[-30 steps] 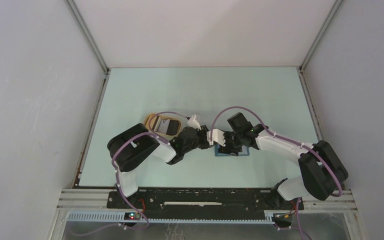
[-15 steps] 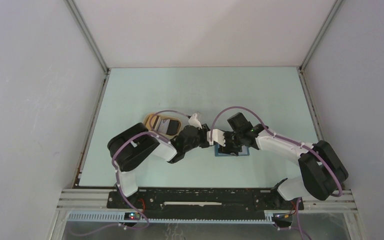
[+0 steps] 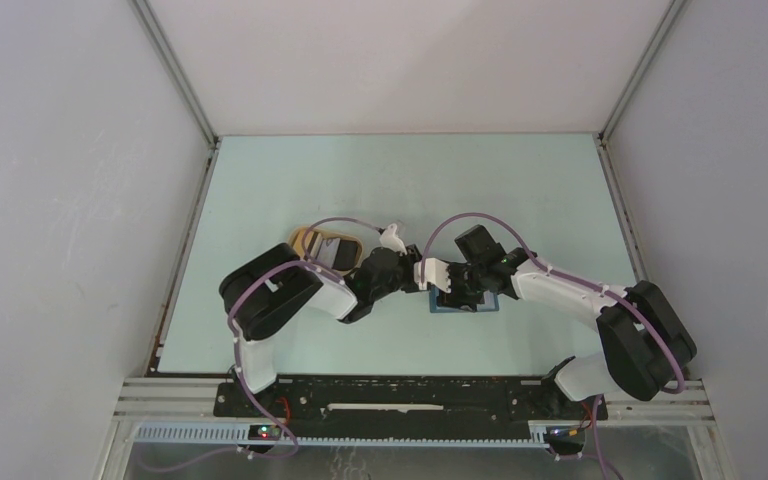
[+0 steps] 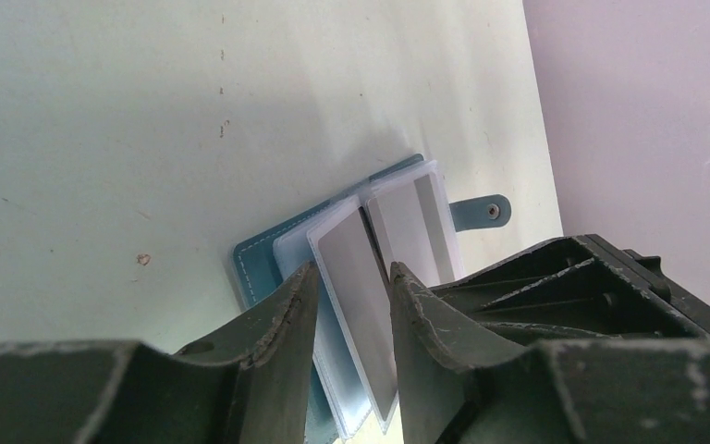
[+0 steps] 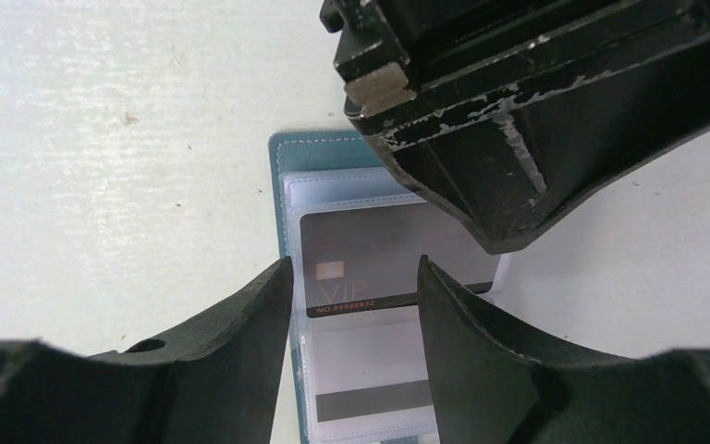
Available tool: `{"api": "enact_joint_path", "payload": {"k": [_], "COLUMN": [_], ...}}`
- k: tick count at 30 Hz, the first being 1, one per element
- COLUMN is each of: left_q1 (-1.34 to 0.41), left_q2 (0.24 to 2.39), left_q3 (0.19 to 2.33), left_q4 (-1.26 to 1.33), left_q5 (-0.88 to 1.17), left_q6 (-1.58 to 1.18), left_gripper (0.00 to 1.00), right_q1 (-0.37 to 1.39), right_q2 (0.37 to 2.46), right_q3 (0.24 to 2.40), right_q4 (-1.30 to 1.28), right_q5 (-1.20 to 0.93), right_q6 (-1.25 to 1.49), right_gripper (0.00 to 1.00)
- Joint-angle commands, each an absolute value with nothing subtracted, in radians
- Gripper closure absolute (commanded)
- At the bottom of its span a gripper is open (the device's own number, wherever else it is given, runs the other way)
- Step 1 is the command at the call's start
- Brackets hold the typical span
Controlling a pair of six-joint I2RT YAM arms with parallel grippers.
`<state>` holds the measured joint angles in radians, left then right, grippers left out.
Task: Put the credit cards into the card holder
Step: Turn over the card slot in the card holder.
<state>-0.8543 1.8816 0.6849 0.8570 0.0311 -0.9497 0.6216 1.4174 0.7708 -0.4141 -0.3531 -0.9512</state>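
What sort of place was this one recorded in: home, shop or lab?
Probably a lab test booth: bare white wall panels in metal framing enclose a pale green table, and the left arm and right arm stand on a mounting rail at its near edge.

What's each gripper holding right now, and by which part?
Left gripper pinches a grey credit card by its flat faces, through its plastic sleeve, over the open card holder. Right gripper is part shut, its fingers down on the holder's sleeves, most likely steadying it.

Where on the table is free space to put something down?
Free: the far half of the table beyond the tray, and the near strip before the card holder. Crowded: the centre, where left hand and right hand meet over it.
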Motion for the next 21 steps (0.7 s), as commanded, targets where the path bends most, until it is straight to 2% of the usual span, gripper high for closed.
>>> {"api": "enact_joint_path", "payload": {"k": [1, 21], "left_q1": [-0.849, -0.872], "left_q2": [1.891, 1.911], "left_q3": [0.721, 0.733], "left_q4": [0.861, 0.882], "left_q5": [0.032, 0.067], "left_q6": [-0.923, -0.948], "left_gripper": [0.60, 0.61], "right_q1": [0.615, 0.614], "right_q2": [1.387, 1.387], "right_q3": [0.776, 0.775], "right_q4": [-0.397, -0.397], "right_q5": [-0.366, -0.367], "right_q6": [-0.943, -0.945], "right_gripper": [0.40, 0.40]}}
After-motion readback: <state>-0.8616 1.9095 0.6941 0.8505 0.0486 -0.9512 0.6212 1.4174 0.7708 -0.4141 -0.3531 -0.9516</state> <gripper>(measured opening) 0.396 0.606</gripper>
